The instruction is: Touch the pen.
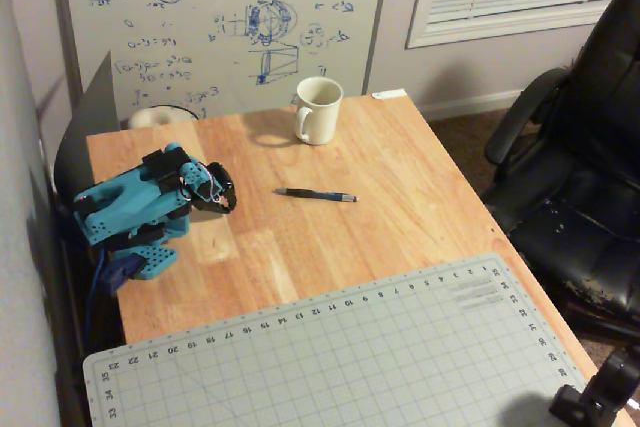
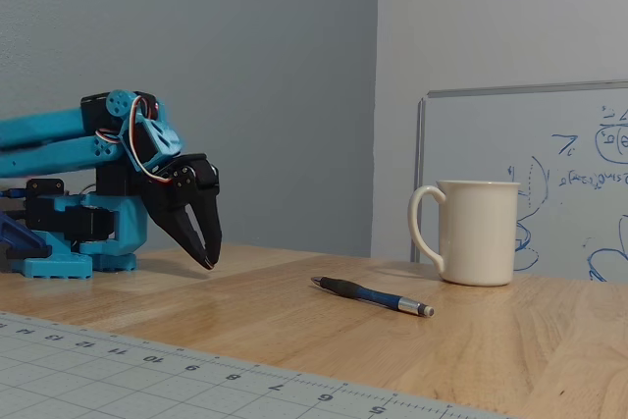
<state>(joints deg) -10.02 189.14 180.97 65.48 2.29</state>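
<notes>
The pen (image 1: 316, 195) is a thin dark blue-and-black ballpoint lying flat on the wooden table, in front of the white mug (image 1: 319, 110). It also shows in the low fixed view (image 2: 373, 295), left of the mug (image 2: 475, 232). My gripper (image 1: 226, 197) is on a blue folded arm at the table's left side. In the low fixed view the gripper (image 2: 209, 260) points down with its black jaws together, tips just above the table. It is empty and well to the left of the pen, not touching it.
A grey cutting mat (image 1: 330, 357) covers the table's near part. A whiteboard (image 1: 225, 22) leans behind the table. A black office chair (image 1: 580, 147) stands to the right. A black clamp (image 1: 590, 397) sits at the near right corner.
</notes>
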